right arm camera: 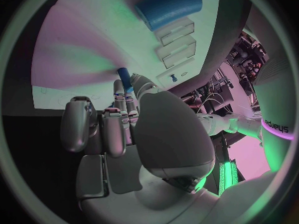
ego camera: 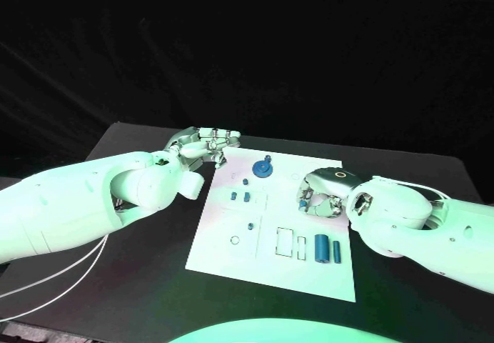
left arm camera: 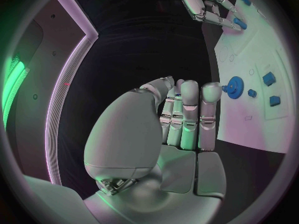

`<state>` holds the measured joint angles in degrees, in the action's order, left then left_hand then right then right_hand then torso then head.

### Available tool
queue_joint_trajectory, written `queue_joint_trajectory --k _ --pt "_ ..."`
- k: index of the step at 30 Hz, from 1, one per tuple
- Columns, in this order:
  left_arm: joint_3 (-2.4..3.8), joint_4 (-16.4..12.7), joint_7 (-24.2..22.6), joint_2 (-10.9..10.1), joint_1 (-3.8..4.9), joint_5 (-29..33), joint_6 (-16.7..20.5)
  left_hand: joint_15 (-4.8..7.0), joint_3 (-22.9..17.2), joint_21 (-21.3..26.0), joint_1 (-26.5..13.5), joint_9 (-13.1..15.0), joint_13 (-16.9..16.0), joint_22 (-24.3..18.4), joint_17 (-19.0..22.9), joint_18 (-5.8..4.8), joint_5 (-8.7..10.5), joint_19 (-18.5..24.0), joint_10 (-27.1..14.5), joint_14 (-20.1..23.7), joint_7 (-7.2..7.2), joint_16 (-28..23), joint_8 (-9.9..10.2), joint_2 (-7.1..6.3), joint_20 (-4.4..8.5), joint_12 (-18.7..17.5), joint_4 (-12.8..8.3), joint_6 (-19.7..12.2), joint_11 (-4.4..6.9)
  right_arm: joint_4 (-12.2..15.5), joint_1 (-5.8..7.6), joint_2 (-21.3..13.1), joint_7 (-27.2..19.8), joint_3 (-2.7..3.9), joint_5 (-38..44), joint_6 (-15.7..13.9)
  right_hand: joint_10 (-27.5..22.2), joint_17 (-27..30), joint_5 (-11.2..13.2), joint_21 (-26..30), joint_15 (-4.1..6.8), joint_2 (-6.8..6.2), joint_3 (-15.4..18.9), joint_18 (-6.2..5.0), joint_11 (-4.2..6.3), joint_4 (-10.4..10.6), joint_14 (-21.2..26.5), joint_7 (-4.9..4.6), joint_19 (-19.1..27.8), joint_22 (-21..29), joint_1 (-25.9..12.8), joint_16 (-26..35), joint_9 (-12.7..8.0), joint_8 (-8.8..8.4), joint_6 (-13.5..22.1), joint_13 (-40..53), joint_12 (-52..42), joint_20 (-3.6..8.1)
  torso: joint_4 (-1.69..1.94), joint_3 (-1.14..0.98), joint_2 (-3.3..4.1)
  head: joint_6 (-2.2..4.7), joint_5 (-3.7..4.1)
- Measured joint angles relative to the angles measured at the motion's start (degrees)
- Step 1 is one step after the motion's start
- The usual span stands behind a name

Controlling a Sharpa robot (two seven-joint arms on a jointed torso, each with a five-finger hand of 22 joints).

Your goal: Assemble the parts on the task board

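— Parts first, from the head view: where do they lie?
— On the task board (ego camera: 273, 275) mid-desk: a blue gear (ego camera: 263, 168) near its far edge, two blue cylinders (ego camera: 322, 248) toward its right edge.
— And the left wrist view?
— The left hand (left arm camera: 187, 114) holds nothing, fingers straight together, at the board's far left corner.
— Right wrist view?
— The right hand (right arm camera: 118, 124) pinches a small blue peg (right arm camera: 124, 78) over the board.
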<state>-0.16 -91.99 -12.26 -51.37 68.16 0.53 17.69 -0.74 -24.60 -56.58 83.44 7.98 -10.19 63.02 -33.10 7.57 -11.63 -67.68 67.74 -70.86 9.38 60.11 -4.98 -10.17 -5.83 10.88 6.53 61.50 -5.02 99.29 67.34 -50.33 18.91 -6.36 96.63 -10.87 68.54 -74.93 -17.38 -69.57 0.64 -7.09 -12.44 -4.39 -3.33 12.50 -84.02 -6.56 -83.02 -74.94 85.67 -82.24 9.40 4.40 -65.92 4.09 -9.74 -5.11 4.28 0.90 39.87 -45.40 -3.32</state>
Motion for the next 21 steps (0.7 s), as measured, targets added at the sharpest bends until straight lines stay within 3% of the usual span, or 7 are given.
queue_joint_trajectory --k 21 --pt "-0.01 0.0 0.5 -0.1 0.0 0.0 -0.3 0.0 0.2 0.0 0.0 0.0 -0.1 -0.2 0.4 -0.01 0.0 0.0 0.0 0.0 0.0 0.0 0.0 0.0 0.0 0.2 0.2 0.0 0.0 -0.4 -0.7 0.8 1.2 -0.07 1.6 -1.4 1.4 0.0 2.2 -0.6 0.05 0.15 -3.8 0.0 -0.12 -1.5 0.1 -0.02 -0.2 0.0 1.1 -0.2 0.2 -0.18 -1.4 -0.1 1.0 0.21 -0.02 0.0 -0.07 0.03 0.3"
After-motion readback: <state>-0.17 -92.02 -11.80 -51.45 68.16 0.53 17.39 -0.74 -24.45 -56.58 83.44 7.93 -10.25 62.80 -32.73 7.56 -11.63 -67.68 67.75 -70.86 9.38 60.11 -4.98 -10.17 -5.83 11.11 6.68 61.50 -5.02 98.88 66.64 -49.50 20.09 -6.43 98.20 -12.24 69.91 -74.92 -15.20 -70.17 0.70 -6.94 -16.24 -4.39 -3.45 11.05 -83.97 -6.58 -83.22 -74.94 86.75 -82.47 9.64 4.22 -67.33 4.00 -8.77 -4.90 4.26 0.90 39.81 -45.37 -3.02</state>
